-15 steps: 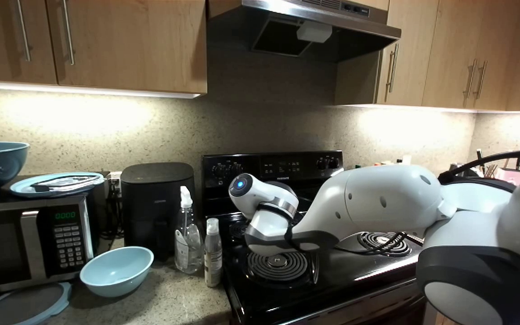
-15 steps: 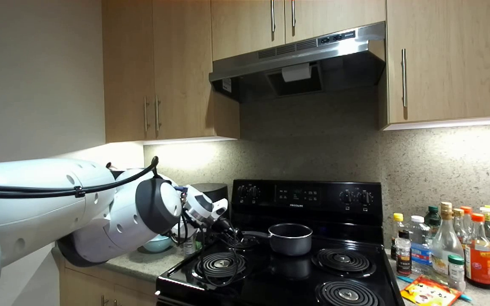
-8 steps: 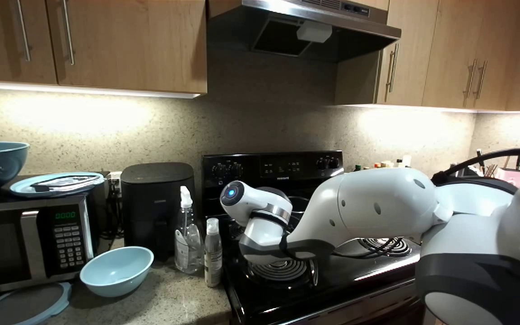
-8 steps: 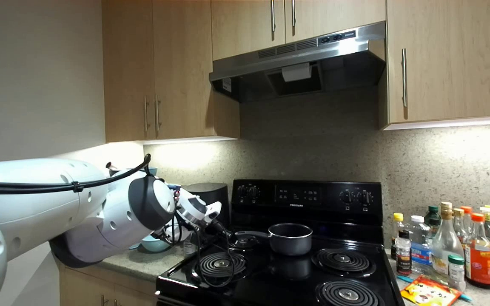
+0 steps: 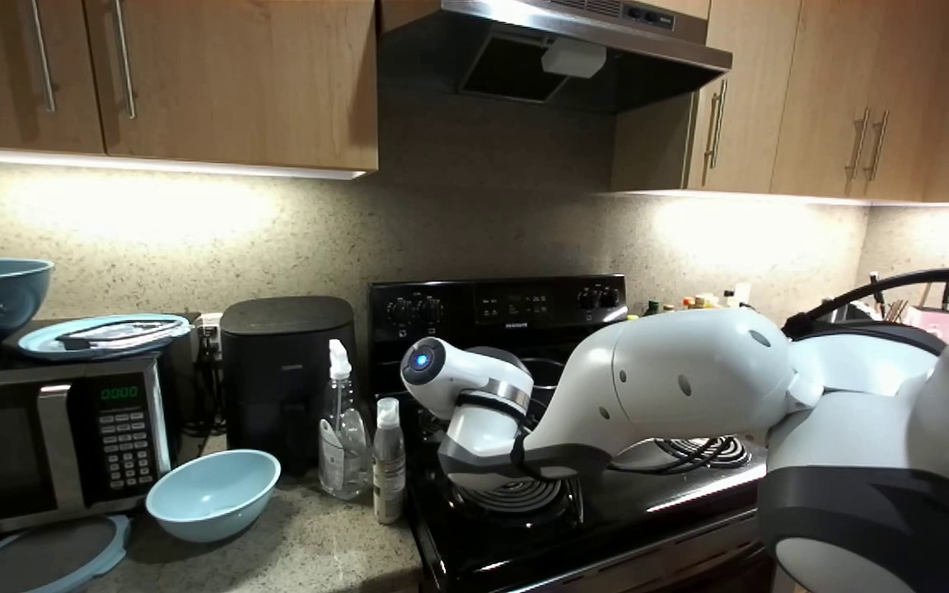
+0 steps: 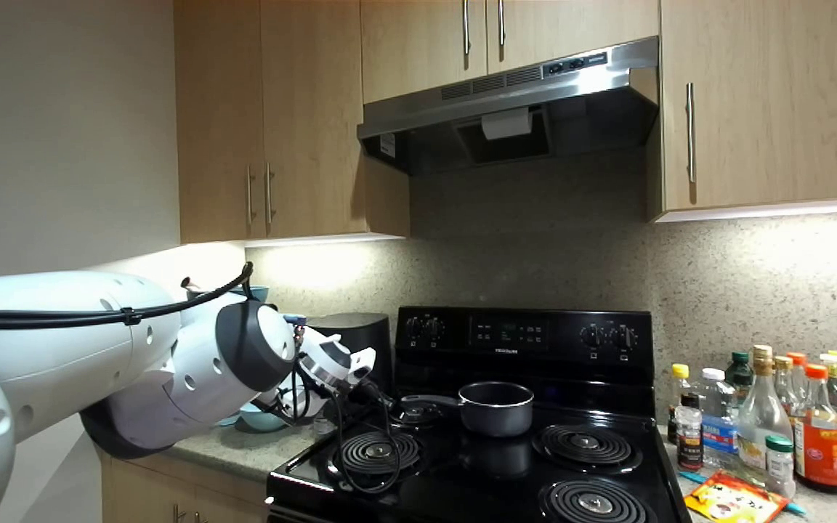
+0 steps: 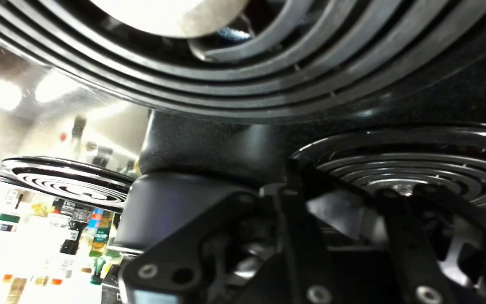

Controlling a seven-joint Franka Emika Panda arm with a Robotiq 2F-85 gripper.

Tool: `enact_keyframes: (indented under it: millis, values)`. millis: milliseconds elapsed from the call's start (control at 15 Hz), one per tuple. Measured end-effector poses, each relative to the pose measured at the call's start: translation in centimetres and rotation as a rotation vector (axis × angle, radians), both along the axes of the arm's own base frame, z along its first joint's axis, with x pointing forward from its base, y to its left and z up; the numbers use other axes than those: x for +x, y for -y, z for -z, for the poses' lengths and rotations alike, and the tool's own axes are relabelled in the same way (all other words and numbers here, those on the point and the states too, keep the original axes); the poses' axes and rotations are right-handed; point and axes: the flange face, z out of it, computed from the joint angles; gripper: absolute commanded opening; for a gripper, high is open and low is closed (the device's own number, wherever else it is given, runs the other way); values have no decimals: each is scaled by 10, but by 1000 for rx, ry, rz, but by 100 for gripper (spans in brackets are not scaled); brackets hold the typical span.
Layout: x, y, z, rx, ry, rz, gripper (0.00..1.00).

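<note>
Arm [image 6: 200,356] drew back — saucepan [image 6: 497,420] looks dark gray.

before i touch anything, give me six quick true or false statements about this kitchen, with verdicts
1. The pot is covered. False: it is open on top.
2. The pot's handle points toward the claw. True.
3. The light blue bowl stands on the counter beside the microwave. True.
4. The microwave's display is dark. False: it glows green.
5. The red and yellow packet lies by the bottles. True.
6. The spray bottle stands on the stove. False: it stands on the counter.
</note>
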Motion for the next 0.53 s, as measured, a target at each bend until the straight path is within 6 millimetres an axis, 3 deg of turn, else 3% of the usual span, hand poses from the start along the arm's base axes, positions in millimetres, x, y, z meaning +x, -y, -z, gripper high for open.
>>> enact_keyframes:
  millis: [267, 533]
  values:
    - [3, -3, -12, 35, 42, 27, 63]
    - [6, -19, -45, 123, 176, 98, 88]
